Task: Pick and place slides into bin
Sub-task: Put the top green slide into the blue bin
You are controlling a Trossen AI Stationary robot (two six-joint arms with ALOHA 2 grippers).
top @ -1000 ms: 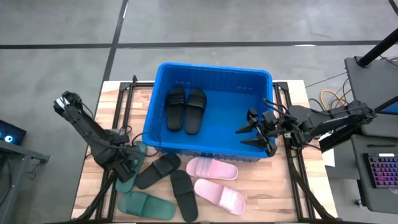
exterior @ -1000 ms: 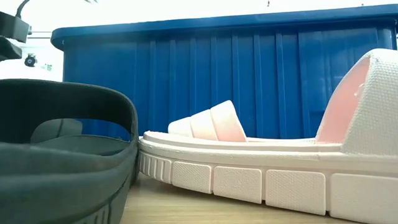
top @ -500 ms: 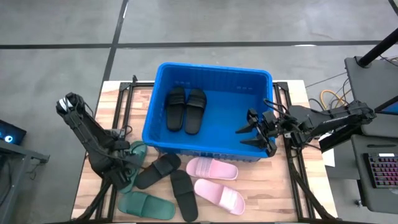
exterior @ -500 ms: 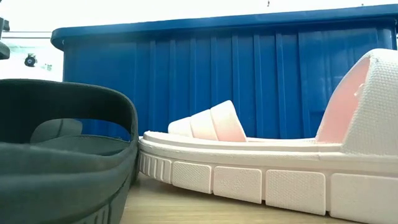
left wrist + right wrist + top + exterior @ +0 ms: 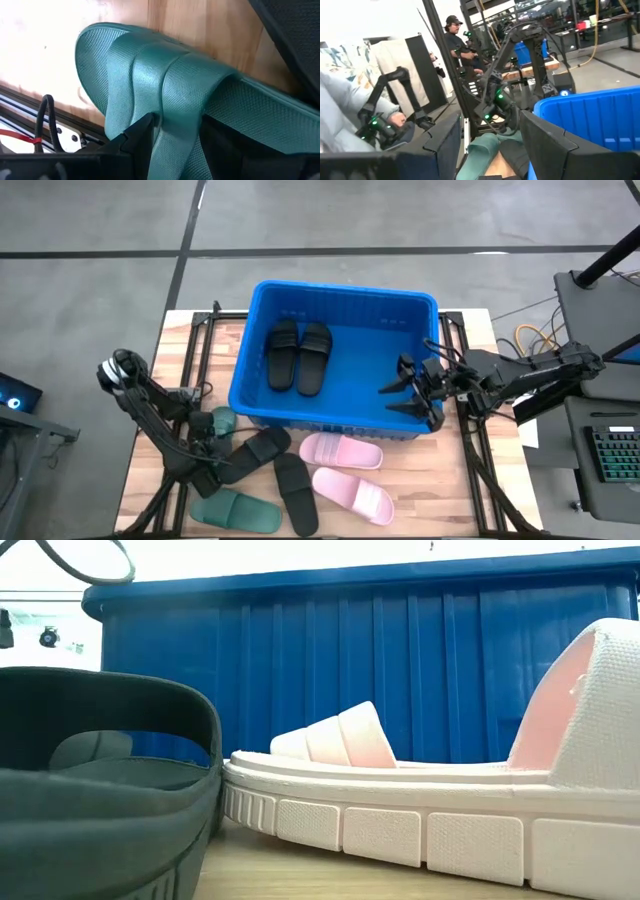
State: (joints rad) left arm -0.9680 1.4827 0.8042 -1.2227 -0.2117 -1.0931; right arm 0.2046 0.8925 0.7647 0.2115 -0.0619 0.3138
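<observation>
- Wooden table point(image 5: 145, 470) holds six slides; bin point(image 5: 335, 302) contains two black ones point(image 5: 298, 356).
- Left gripper point(image 5: 205, 470) straddles green slide point(image 5: 165, 95), fingers apart, not yet clamped.
- Right gripper point(image 5: 410, 390) hovers spread over bin, well away.

Bin point(image 5: 404, 308) right half is bare; black pair point(image 5: 298, 355) takes the left part. Right end effector point(image 5: 408, 391) hangs over the bin's right wall, fingers spread. Front worktop point(image 5: 440, 480) crowded: pink slides point(image 5: 345, 470), black slides point(image 5: 275, 465), green slide point(image 5: 235, 510) close together. Left end effector point(image 5: 205, 465) sits low among them, on the other green slide point(image 5: 170, 100). Front right corner is free.
</observation>
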